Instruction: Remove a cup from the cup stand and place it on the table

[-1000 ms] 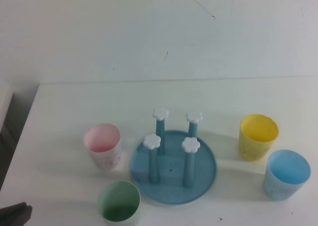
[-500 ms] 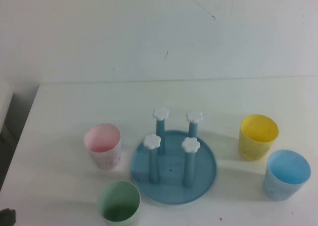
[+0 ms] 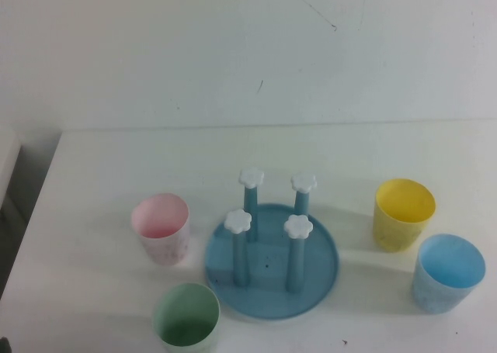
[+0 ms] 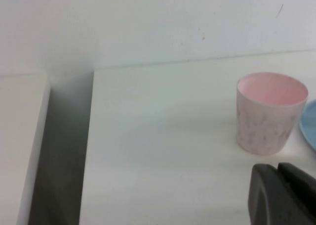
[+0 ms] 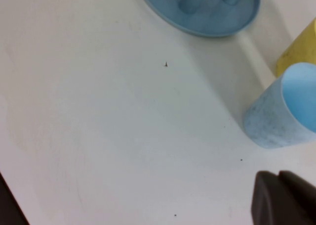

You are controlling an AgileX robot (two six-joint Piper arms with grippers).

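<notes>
The mint-green cup (image 3: 186, 316) stands upright on the white table (image 3: 101, 174), just front-left of the cup stand (image 3: 271, 269). The stand's four pegs with white flower caps are bare. Neither gripper shows in the high view. In the left wrist view my left gripper (image 4: 276, 173) is shut and empty, low over the table near the pink cup (image 4: 270, 112). In the right wrist view my right gripper (image 5: 278, 178) is shut and empty, near the light blue cup (image 5: 284, 111); the stand (image 5: 202, 10) lies farther off.
A pink cup (image 3: 161, 227) stands left of the stand. A yellow cup (image 3: 403, 212) and a light blue cup (image 3: 447, 272) stand to its right. The table's left edge (image 4: 91, 151) drops to a dark gap beside another white surface.
The dark tip of my left gripper at the bottom-left corner of the high view has drawn back out of that view. The cups and stand have not moved.
</notes>
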